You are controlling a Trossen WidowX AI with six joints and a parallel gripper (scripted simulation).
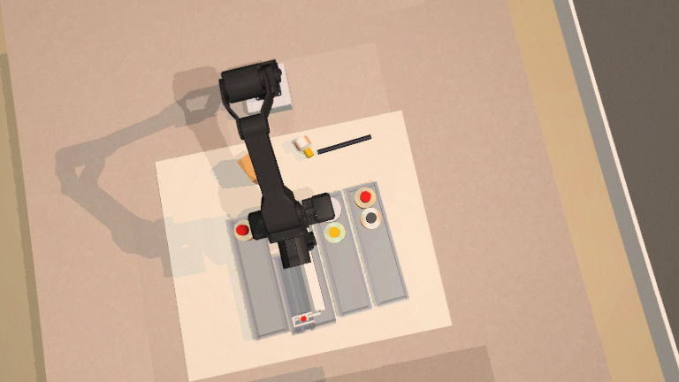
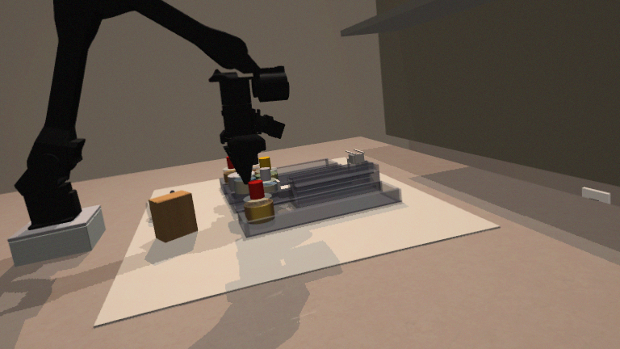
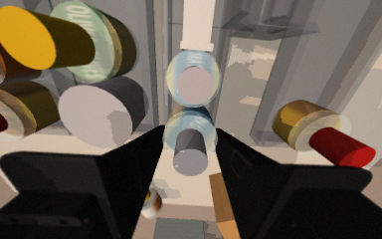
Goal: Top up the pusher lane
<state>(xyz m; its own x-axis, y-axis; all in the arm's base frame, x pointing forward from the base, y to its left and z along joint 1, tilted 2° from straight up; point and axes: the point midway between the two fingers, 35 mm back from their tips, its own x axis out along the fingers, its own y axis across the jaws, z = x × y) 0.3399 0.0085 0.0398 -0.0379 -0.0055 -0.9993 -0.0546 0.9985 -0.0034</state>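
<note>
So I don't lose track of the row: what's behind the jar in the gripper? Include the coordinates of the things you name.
Behind the held jar [image 3: 190,119], a matching pale-blue jar [image 3: 193,82] stands in line, then a white strip [image 3: 198,22]. Whether the jars touch is hidden by the held one.

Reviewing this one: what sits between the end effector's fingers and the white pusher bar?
In the wrist view, the jar in the lane with its pale grey knob lies between the end effector and the white pusher bar.

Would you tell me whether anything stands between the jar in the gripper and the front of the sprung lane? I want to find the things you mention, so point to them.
Nothing visible does: the held blue-lidded jar [image 3: 190,130] is between the gripper's fingers at the lane's front, directly before the matching jar [image 3: 193,80].
</note>
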